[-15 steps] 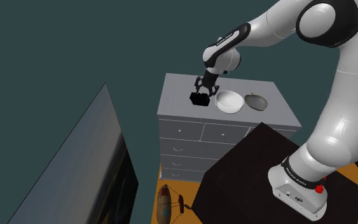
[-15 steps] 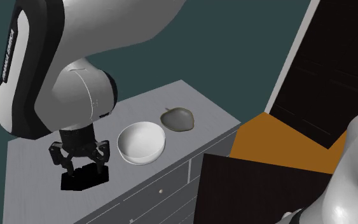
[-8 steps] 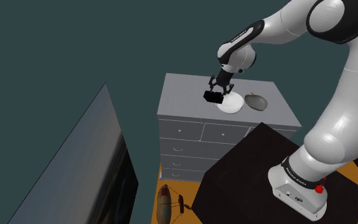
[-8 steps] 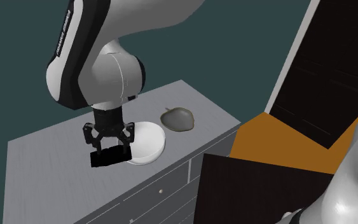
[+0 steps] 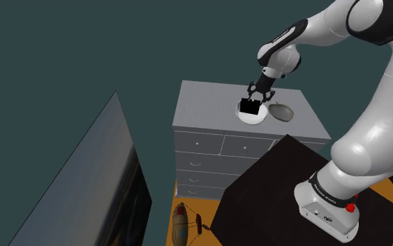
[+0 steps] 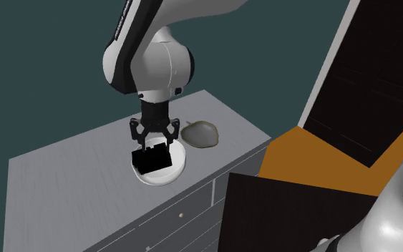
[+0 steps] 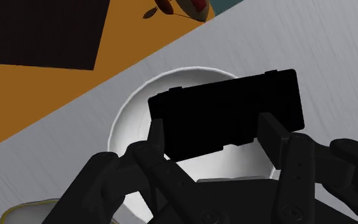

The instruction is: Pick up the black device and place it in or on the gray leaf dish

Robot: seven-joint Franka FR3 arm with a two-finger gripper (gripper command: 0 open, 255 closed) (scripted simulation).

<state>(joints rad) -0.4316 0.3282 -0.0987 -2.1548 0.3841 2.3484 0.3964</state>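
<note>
The tool (image 6: 153,148), clenched on the black device (image 6: 152,160) hanging just beneath it above the white bowl (image 6: 172,174), should clear that rim, centre over the gray leaf dish (image 6: 200,133) beside it, then lower.

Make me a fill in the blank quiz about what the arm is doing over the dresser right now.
The gripper is ____ on the black device.
The device hangs over the ____ bowl.
With nothing in it, the gray leaf dish is ____.
Missing words: shut, white, empty.
</note>
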